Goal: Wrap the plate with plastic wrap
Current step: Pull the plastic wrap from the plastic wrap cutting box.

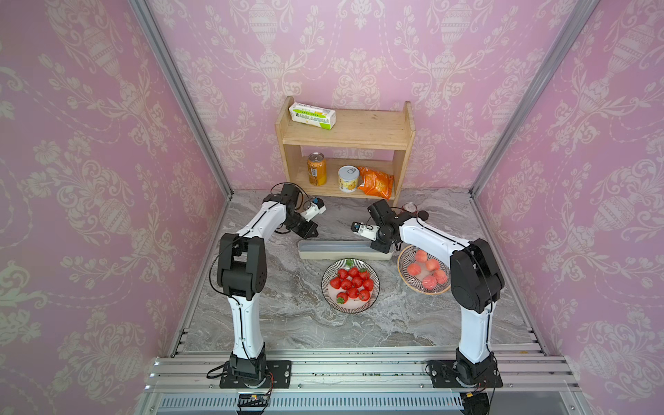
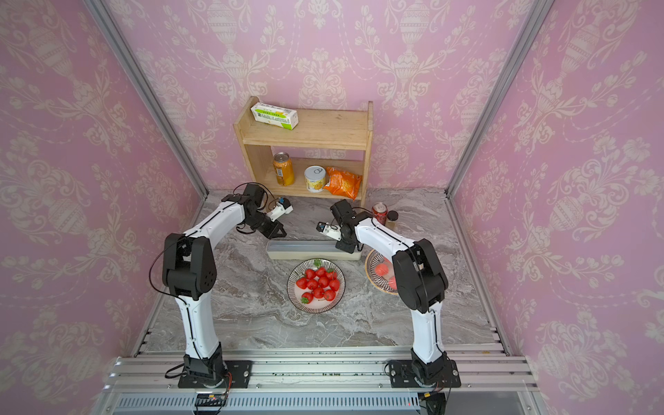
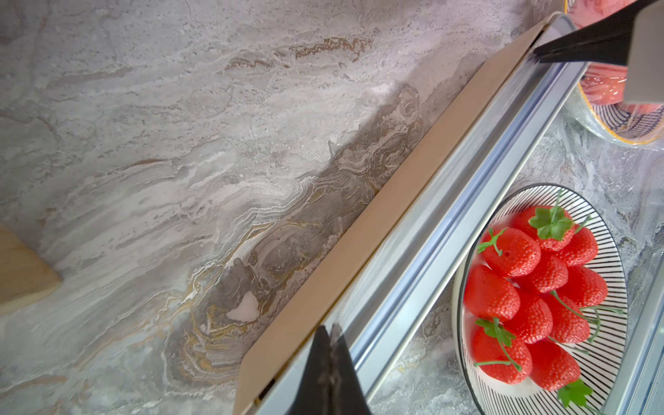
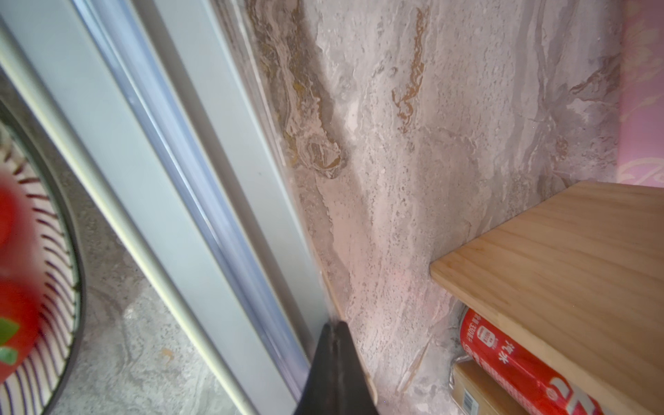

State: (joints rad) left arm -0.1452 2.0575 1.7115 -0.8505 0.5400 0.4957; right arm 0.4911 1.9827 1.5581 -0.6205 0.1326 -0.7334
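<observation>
Pressing their jaws together, the black left gripper (image 3: 328, 328) and black right gripper (image 4: 335, 325) sit at opposite ends of the long cream dispenser box with greyish translucent lid (image 1: 337, 250); whether anything is pinched is unclear. Beside it stands the black-striped white plate (image 1: 359, 309) of red strawberries (image 1: 354, 282).

Both top views hang high over the front rail and look steeply down toward the back wall, far enough off to hold both arms, the table (image 1: 287, 316) and the shelf (image 1: 363, 131). Each wrist camera sits close behind its gripper, low over the table. From the left gripper (image 3: 328, 337) it looks past the tips along the box (image 3: 413, 251); from the right gripper (image 4: 334, 332), along that box from the opposite end. Both share the box and the plate (image 3: 616, 266) beside it.
</observation>
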